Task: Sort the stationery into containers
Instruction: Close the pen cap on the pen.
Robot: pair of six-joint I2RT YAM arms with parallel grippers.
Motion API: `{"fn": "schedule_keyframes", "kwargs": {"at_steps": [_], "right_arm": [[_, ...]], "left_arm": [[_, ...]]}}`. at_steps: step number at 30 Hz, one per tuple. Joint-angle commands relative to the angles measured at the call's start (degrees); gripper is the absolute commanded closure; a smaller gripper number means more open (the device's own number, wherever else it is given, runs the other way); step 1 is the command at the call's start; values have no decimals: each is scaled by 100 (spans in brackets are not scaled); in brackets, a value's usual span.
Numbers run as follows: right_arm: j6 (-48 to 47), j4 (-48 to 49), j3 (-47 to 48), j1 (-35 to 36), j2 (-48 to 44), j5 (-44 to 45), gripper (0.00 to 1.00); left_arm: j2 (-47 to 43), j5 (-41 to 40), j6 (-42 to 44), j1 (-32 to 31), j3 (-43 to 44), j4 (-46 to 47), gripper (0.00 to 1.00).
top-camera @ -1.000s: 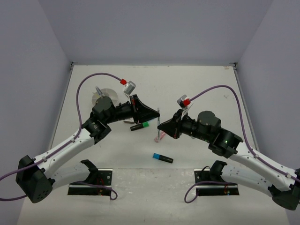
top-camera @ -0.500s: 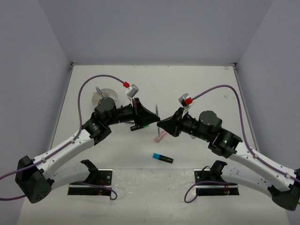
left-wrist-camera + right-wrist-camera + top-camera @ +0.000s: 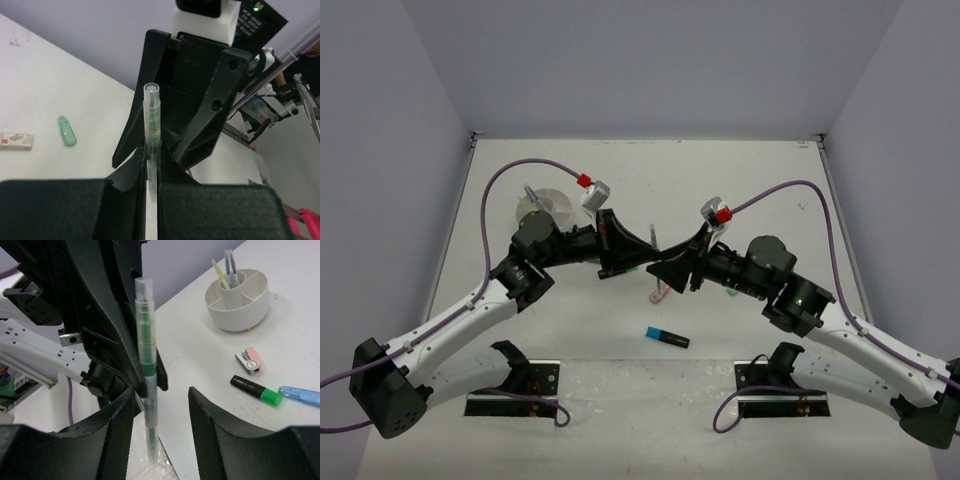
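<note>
A clear green pen (image 3: 145,360) is held aloft; a ribbed white cup (image 3: 240,315) holds thin pens (image 3: 228,261).

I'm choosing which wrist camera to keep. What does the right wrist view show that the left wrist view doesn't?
Only the right wrist: the white cup holding pens, a pinkish stapler, a green-ended black highlighter, a blue marker. Only the left wrist: a mint marker and a white eraser. Both: the clear green pen, gripped by the left gripper.
</note>
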Motion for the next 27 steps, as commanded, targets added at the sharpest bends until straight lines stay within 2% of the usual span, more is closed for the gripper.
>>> {"fn": "schedule_keyframes", "kwargs": {"at_steps": [1,3,5,7,8,13,16,23,27], "right_arm": [[-11,475,48,16,138,-281,66],[-38,475,89,16,137,-299,77],[-47,476,107,16,128,-311,81],[-90,490,121,16,111,-404,98],[-95,493,124,10,111,-421,100],[-185,520,29,15,10,-587,100],[-210,522,-58,16,-80,-766,100],[-435,378,-51,7,-109,-1083,100],[-477,335,-34,16,-68,-1166,100]], "left_arm": [[-224,306,48,-12,-89,743,100],[-232,324,13,-12,-64,750,100],[-259,315,-12,-12,-64,751,100],[-290,295,-21,-12,-76,757,100],[-298,267,-15,-6,-67,724,96],[-655,-274,564,-12,153,63,54],[-780,-361,824,-5,343,-217,40],[-657,-579,1080,-12,828,-729,39],[-552,-568,1051,-6,991,-687,44]]}}
